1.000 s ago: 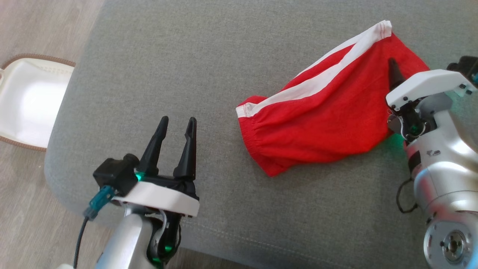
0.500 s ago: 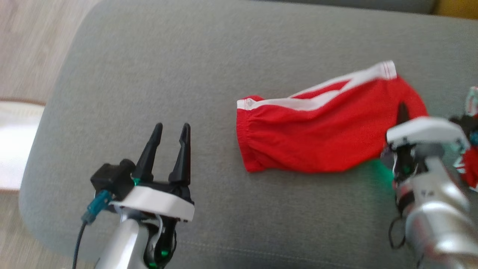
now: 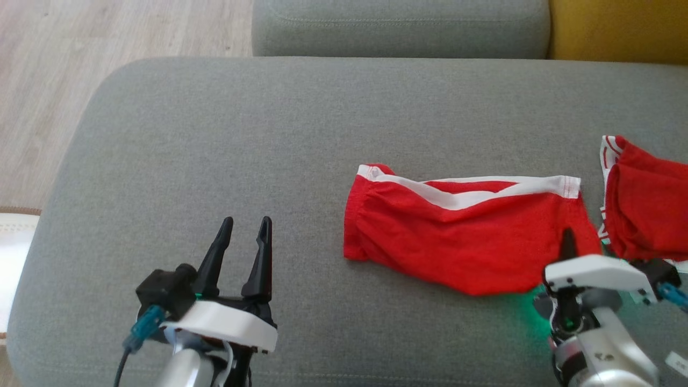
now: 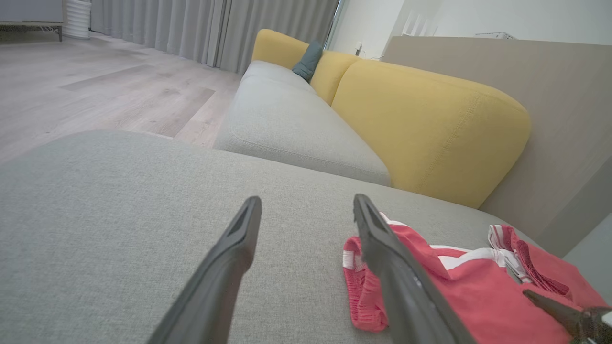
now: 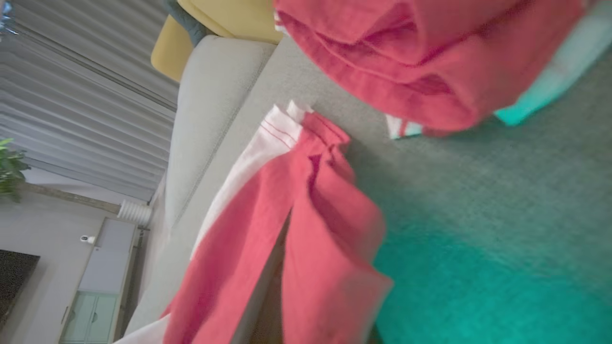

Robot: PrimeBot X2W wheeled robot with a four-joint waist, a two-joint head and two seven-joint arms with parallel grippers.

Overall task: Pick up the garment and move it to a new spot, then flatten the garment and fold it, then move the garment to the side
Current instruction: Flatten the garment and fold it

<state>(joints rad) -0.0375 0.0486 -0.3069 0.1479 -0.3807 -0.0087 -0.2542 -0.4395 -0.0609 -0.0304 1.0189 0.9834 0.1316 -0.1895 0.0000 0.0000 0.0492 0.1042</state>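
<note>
Your right gripper (image 3: 567,241), at the lower right of the head view, is pinching shut on the lower right edge of the red shorts (image 3: 462,242). They are lying rumpled right of centre on the grey cushion (image 3: 215,134). Your left gripper (image 3: 247,221) is waiting wide open and empty at the lower left, well apart from the cloth. You are likely starting the lift, so be raising slowly and checking the cloth is not slipping. Be steering away from the other red garment (image 3: 645,215) lying near at the right edge.
</note>
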